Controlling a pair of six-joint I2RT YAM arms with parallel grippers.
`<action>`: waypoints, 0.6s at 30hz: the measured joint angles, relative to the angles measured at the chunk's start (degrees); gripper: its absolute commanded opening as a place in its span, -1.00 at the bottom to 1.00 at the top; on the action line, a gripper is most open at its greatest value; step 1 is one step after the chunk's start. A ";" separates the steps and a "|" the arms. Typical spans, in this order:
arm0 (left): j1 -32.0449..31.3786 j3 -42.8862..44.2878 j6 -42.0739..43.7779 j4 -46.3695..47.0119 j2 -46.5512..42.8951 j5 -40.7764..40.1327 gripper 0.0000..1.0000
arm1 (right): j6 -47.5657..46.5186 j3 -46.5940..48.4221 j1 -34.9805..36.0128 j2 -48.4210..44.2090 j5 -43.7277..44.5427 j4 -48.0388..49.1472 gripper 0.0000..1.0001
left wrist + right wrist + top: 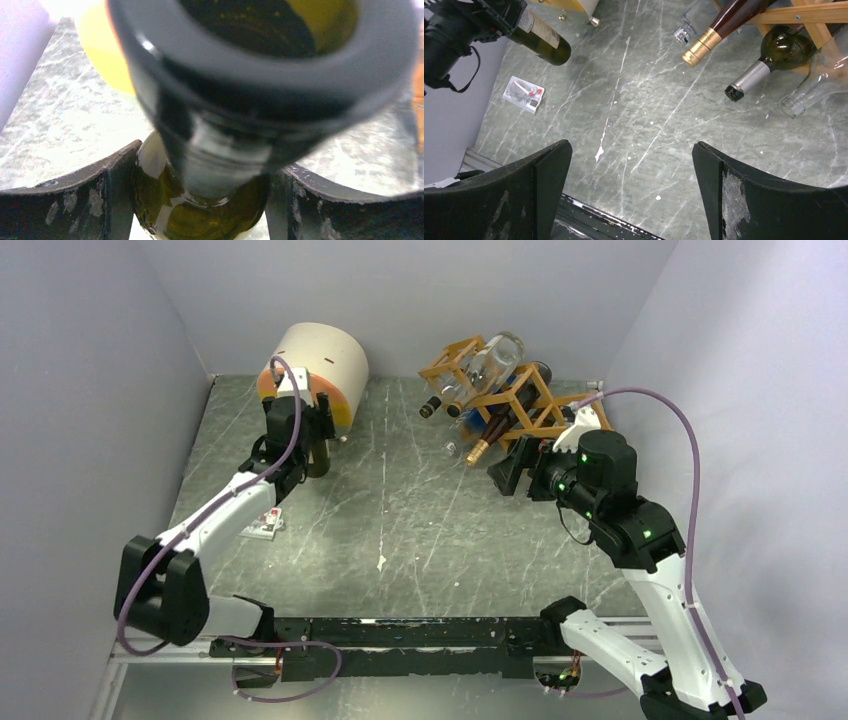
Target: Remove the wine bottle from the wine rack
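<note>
Grasping the green wine bottle [541, 40] in my clenched left pincer [200, 200], beside the cream cylinder [320, 360], well apart from the wine rack [515, 398]; my right pincer [631, 190] gapes released, empty.

At least seven bottles are counted. One green wine bottle [545, 41] is seen at the upper left. At least six are seen at the upper right, by the single wine rack [804, 14]: a gold-necked bottle [704, 42], a silver-capped bottle [774, 52], a clear bottle [819, 82], a partly hidden clear neck [683, 34] and two dark-capped bottles. One cream-and-orange cylinder [320, 360] and one small packet [523, 94] are counted.
</note>
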 measured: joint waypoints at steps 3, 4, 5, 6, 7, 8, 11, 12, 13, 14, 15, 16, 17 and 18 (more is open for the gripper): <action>3.28 0.46 -1.03 0.68 3.67 -0.07 -0.86 | -0.02 0.00 0.02 0.04 0.57 -0.42 0.92; 4.17 0.37 -1.09 0.85 4.28 0.26 -0.86 | -0.02 0.00 0.02 0.04 0.79 -0.46 0.92; 5.29 -0.13 -1.09 1.84 4.61 1.07 -0.86 | -0.02 0.00 0.02 0.04 0.90 -0.48 0.92; 5.95 -0.79 -0.98 2.73 4.59 1.66 -0.86 | 0.00 0.00 0.02 0.04 1.05 -0.50 0.92; 6.78 -2.01 -0.79 4.55 4.31 2.54 -0.86 | 0.00 0.00 0.02 0.09 1.14 -0.55 0.92; 7.56 -3.39 -0.66 6.56 3.93 3.43 -0.86 | 0.02 0.00 0.02 0.11 1.18 -0.57 0.92; 8.85 -6.54 -0.37 10.49 3.50 5.16 -0.78 | 0.28 -0.15 0.02 0.13 1.14 -0.44 0.92; 9.01 -7.08 -0.35 11.13 3.54 5.86 -0.77 | 0.44 -0.39 0.02 0.13 1.05 -0.24 0.92; 9.16 -7.48 -0.37 11.41 3.74 6.67 -0.76 | 0.66 -0.79 0.02 0.13 0.92 -0.09 0.92; 9.20 -7.54 -0.35 11.43 4.02 7.28 -0.74 | 0.92 -1.25 0.02 0.15 0.72 0.07 0.92; 9.25 -7.50 -0.37 11.67 4.39 7.78 -0.73 | 1.09 -1.73 0.02 0.15 0.44 0.37 0.92; 9.31 -7.43 -0.39 11.89 4.92 8.35 -0.69 | 1.40 -2.43 0.02 0.15 -0.02 0.81 0.91; 9.31 -7.39 -0.48 11.91 5.40 8.90 -0.58 | 1.77 -3.17 0.02 0.15 -0.44 1.16 0.91; 9.31 -7.39 -0.55 11.93 5.86 9.27 -0.39 | 2.14 -3.74 0.02 0.22 -0.85 1.38 0.91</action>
